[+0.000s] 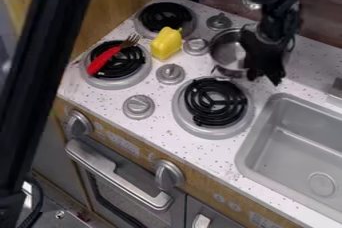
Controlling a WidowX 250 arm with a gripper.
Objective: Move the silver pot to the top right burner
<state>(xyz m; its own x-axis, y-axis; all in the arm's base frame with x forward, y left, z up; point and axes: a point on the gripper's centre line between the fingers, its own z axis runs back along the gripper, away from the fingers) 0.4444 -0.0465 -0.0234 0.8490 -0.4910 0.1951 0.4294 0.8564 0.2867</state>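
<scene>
Item: silver pot (227,54), stood behind a burner (215,103). Item: my claw (264,74), hung at its right; opening and hold, I couldn't tell.

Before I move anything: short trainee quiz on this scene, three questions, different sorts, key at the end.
1. Fill in the blank: in the camera view, the gripper is at the ____ side of the silver pot.
2. True or false: the yellow bell pepper lies in the sink.
3. Multiple choice: what lies across the front-left burner?
A) a wooden spoon
B) a red-handled fork
C) a blue cloth

Key: 1 right; 2 false; 3 B
</scene>
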